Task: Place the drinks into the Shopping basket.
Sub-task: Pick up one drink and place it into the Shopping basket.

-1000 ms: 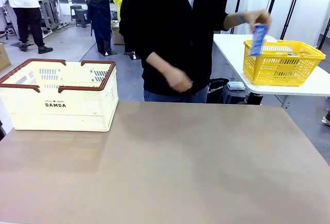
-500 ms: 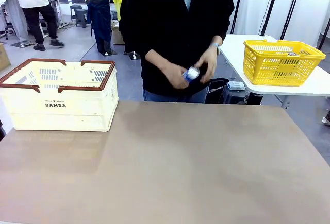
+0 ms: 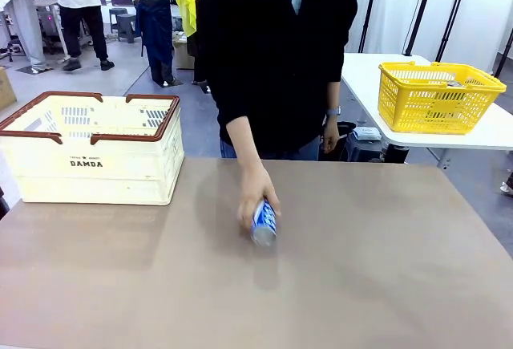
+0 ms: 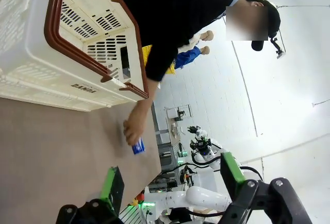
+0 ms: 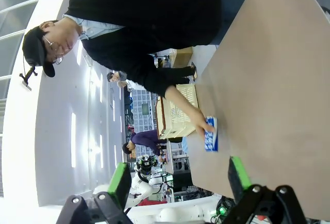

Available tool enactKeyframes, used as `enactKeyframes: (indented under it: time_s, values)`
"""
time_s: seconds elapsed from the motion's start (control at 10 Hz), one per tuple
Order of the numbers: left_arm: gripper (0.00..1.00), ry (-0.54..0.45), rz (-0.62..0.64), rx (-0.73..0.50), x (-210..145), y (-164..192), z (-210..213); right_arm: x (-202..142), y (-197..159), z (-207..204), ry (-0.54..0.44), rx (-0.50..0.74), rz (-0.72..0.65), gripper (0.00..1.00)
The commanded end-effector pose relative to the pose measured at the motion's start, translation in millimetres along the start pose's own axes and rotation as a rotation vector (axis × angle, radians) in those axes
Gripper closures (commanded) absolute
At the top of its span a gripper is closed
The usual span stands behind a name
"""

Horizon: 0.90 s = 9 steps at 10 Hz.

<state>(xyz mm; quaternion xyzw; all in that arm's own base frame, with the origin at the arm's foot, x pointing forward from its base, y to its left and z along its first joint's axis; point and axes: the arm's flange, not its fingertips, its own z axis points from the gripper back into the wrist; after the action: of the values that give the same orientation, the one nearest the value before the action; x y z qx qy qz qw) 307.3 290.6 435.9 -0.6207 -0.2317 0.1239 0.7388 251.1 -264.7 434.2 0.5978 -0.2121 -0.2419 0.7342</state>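
Blue slim drink can with white lettering [image 3: 264, 221], in a person's hand [image 3: 256, 192] at mid brown table [image 3: 361, 269], well apart from the cream-white, brown-rimmed Shopping basket [image 3: 92, 152] at left; step: can being supplied; left gripper [image 4: 172, 178] and right gripper [image 5: 178, 178], fingers apart, empty; next: probably a reach and grasp once the hand lets go.

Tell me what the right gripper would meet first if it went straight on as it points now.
Probably the blue can in the person's hand, ahead of the open right gripper. Depth is unclear, so it might reach the table first.
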Motion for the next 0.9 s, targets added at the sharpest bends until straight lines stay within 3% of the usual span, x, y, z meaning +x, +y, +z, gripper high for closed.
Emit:
enactKeyframes:
  time_s: [0.0,0.8]
  values:
    - [0.00,0.004,-0.012,-0.010,-0.5,-0.9,1.8,0.4,2.0,1.0,0.000,0.015,-0.008,0.00]
    - [0.00,0.004,-0.012,-0.010,-0.5,-0.9,1.8,0.4,2.0,1.0,0.000,0.015,-0.008,0.00]
